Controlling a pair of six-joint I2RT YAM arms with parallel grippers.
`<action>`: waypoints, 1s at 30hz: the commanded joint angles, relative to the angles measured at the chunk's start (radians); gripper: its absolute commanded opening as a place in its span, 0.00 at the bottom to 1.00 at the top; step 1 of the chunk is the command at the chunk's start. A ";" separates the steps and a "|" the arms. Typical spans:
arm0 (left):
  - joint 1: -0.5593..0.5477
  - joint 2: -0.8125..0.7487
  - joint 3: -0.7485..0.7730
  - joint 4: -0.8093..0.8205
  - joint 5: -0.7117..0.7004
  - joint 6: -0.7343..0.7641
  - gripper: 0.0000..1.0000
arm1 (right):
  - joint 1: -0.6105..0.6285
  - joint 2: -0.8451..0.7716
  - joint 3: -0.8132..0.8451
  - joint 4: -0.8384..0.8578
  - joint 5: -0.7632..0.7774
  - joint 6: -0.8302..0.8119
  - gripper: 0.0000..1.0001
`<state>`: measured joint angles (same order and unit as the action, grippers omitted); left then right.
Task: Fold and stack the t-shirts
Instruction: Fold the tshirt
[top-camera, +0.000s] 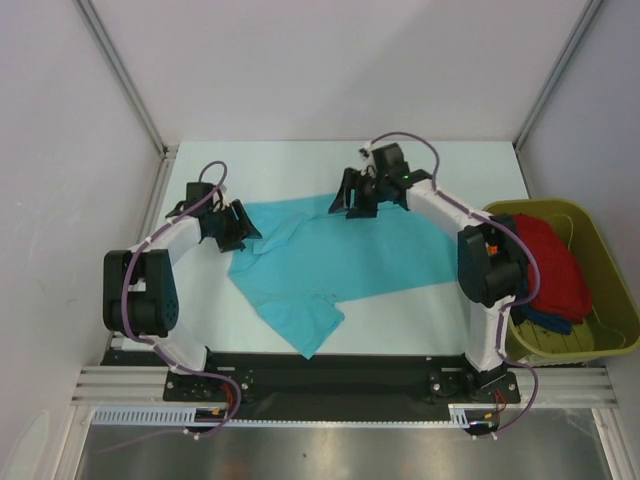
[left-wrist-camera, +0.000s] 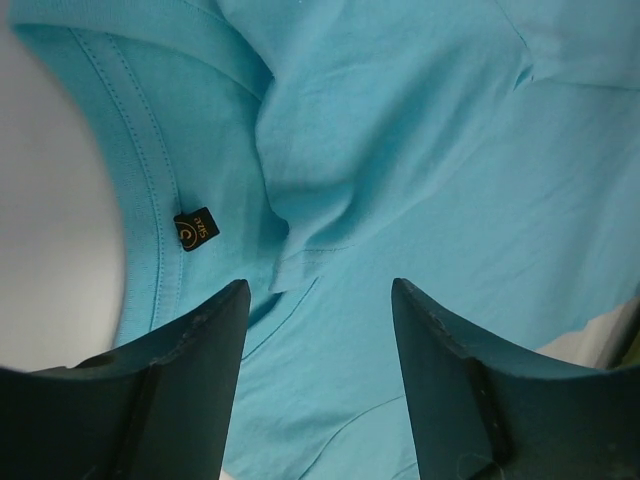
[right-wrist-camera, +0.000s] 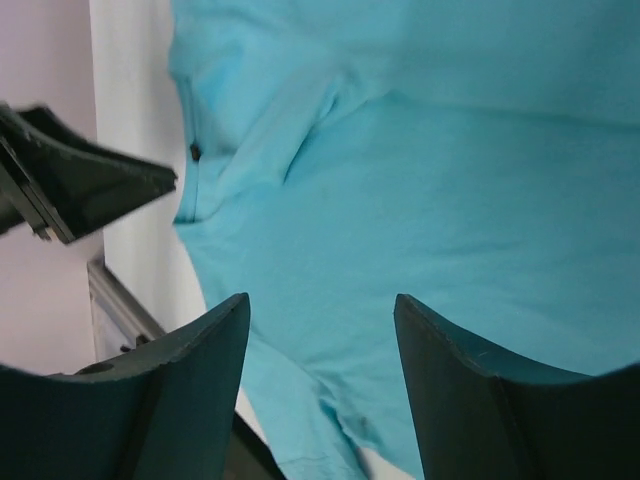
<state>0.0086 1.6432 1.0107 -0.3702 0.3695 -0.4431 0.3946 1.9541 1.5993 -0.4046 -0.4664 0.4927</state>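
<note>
We see the turquoise t-shirt (top-camera: 345, 262) spread across the table (top-camera: 290, 170); left tool (top-camera: 235, 232) at its nine o'clock edge, right tool (top-camera: 352, 203) at twelve; both released, gripping nothing.

The turquoise t-shirt (top-camera: 340, 262) at frame centre is plain and single-colour; its label (left-wrist-camera: 196, 229) is black with gold print. At the right edge, the tub (top-camera: 612, 300) is olive-green and holds a plain red t-shirt (top-camera: 550, 260) and a dark blue t-shirt (top-camera: 545, 322). The table (top-camera: 280, 170) is white.
</note>
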 joint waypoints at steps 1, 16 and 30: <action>-0.001 -0.011 -0.001 0.022 -0.027 0.021 0.63 | 0.067 0.014 -0.027 0.142 -0.113 0.086 0.65; -0.002 0.122 0.006 0.074 0.089 -0.057 0.57 | 0.122 0.111 -0.032 0.247 -0.179 0.156 0.50; 0.005 0.050 -0.028 0.232 0.204 -0.235 0.00 | 0.130 0.226 -0.165 0.562 -0.258 0.463 0.24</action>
<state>0.0090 1.7535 0.9394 -0.2081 0.5499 -0.6186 0.5163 2.1410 1.4570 -0.0074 -0.6743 0.8265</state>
